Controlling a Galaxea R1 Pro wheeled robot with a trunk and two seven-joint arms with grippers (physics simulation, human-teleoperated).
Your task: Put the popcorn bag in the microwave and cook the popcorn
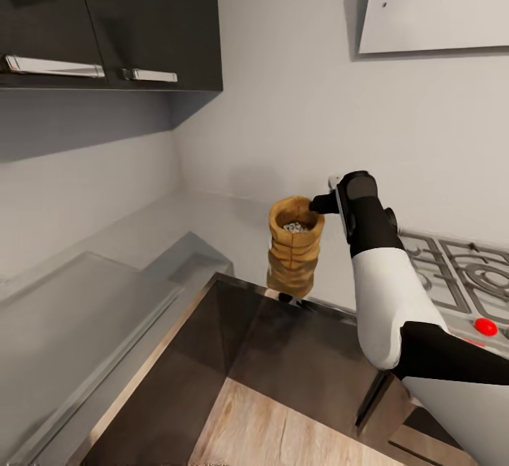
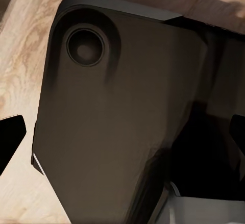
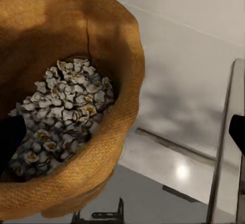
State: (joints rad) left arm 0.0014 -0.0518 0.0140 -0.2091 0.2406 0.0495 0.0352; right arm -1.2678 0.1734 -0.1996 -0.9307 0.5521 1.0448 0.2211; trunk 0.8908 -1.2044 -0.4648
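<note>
Right pincer (image 1: 319, 204) open, one finger inside mouth of popcorn bag (image 1: 293, 245), the other outside; bag upright, standing below and just left of pincer, on countertop (image 1: 212, 225). Whitish kernels (image 3: 64, 106) visible inside. Left pincer state: cannot tell.

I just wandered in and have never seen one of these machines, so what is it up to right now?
The robot's right arm has its end effector at the rim of a brown popcorn bag, which it isn't holding yet and which stands near the edge of the grey countertop, beside a gas hob. The bag is upright, and pale kernels show inside its open top.
</note>
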